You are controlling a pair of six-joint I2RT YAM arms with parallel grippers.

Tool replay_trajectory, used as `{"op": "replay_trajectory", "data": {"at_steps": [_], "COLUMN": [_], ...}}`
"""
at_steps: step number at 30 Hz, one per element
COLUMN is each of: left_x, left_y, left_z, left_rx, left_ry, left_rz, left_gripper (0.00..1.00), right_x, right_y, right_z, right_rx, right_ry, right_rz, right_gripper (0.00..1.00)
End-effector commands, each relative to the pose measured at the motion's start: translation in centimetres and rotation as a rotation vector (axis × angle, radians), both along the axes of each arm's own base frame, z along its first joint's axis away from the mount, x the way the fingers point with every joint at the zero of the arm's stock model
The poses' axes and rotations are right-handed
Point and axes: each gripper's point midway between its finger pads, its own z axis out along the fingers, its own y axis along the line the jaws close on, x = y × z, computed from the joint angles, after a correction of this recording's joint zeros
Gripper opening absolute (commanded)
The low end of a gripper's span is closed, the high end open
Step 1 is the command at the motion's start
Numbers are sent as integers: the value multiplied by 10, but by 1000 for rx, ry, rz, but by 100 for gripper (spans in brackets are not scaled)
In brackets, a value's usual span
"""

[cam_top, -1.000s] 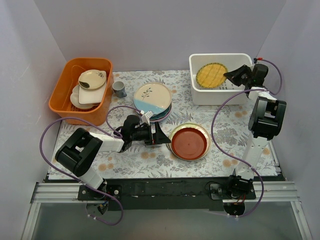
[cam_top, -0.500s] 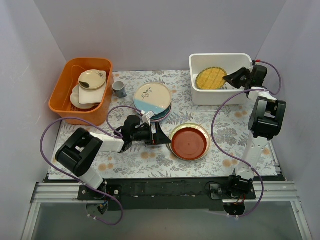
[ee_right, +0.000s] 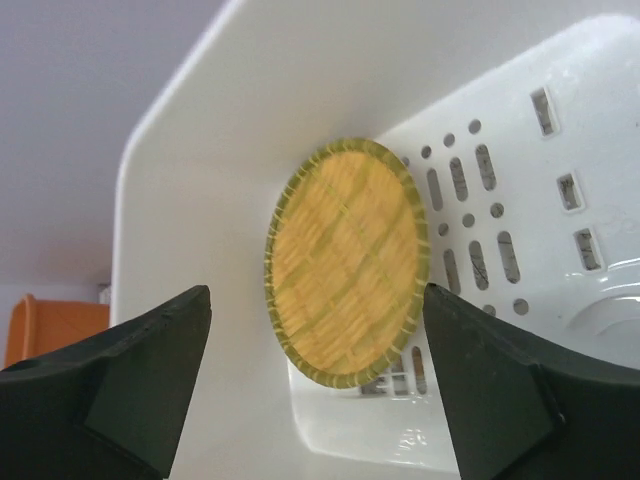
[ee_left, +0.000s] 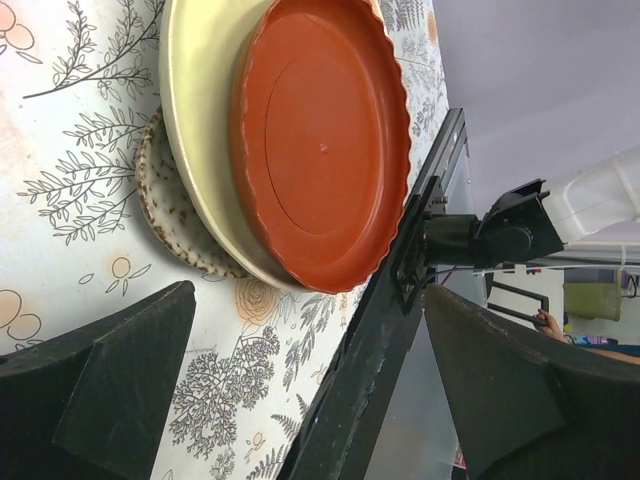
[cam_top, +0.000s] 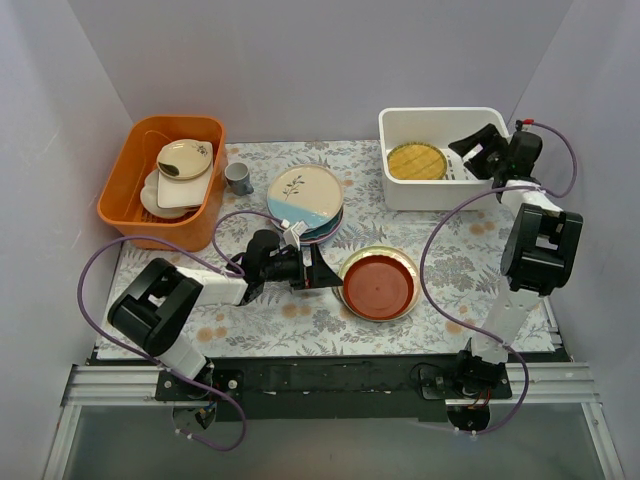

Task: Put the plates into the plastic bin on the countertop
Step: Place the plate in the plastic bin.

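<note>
yellow plate [cam_top: 417, 161] in bin [cam_top: 420, 196] — right gripper [cam_top: 462, 157] wide

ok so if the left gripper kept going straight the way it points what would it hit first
Most likely the near rim of the cream plate, which carries the red-brown plate, straight ahead of the open left gripper. Its height above the countertop is unclear.
</note>
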Motion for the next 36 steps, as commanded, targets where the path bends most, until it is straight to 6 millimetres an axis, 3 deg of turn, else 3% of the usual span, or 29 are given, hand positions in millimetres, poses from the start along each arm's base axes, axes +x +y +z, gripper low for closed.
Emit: {"op": "replay_trajectory", "data": {"at_steps": [1, 5, 8, 19, 25, 32, 35, 36], "left_x": [3, 3, 2, 2, -2, -7, -10, -11], "left_y": [-4, -5, -7, -9, -9, -12, -15, -16], "left_z": [23, 24, 25, 32, 36, 37, 38, 39], "left_rx": [-33, -41, -46, -43, -36, -36, -36, -38], "left_ry": [-63, -57, -58, -76, -86, -89, -91, -94], "left_rz": [-3, 4, -3, 8, 7, -1, -11, -14], "left_gripper": [98, 98, 98, 98, 98, 98, 98, 98], "right_x": [2, -9, -12, -26, -53, -85, -99, -103], "right_y": [-12, -12, -11, 5, 19, 36, 44, 48], "right_z": [87, 121, 134, 141, 151, 177, 183, 175], "right_rx": [-91, -113, -116, -56, -21, -18, -16, -9], "right_ry": [-245, -328, -355, -380, -399, -453, -453, -430], "right_rz": [-57, -75, -71, -14, 33, 97, 136, 148], "right_gripper": [97, 98, 98, 98, 96, 95, 94, 94]}}
